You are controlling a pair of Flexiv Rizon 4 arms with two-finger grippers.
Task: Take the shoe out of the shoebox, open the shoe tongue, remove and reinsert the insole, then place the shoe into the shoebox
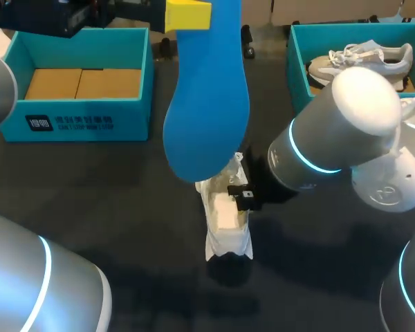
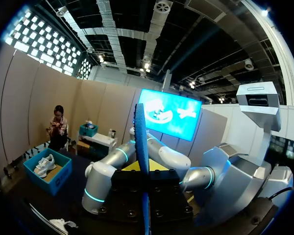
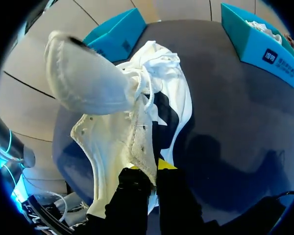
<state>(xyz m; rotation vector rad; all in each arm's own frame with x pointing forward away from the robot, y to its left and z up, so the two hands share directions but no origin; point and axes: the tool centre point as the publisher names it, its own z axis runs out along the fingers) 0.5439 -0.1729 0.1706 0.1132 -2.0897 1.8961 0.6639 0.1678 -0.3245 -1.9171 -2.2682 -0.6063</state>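
Note:
A blue insole (image 1: pixel 207 104) hangs high above the table, close to the head camera, with my left gripper (image 1: pixel 188 15) shut on its upper end. The left wrist view shows the insole (image 2: pixel 140 142) edge-on between that gripper's (image 2: pixel 143 172) fingers. Below it a white shoe (image 1: pixel 227 220) is held just above the dark table, its tongue pulled open. My right gripper (image 1: pixel 241 194) is shut on the shoe's side wall by the eyelets. Seen from the right wrist, the shoe (image 3: pixel 112 122) is ahead of that gripper (image 3: pixel 154 169), and its laces hang loose.
An open teal shoebox (image 1: pixel 83 114) with a cardboard floor stands at the back left. A second teal box (image 1: pixel 297 62) at the back right holds a grey-white shoe (image 1: pixel 360 59). My right arm's elbow (image 1: pixel 346 124) looms over the right side.

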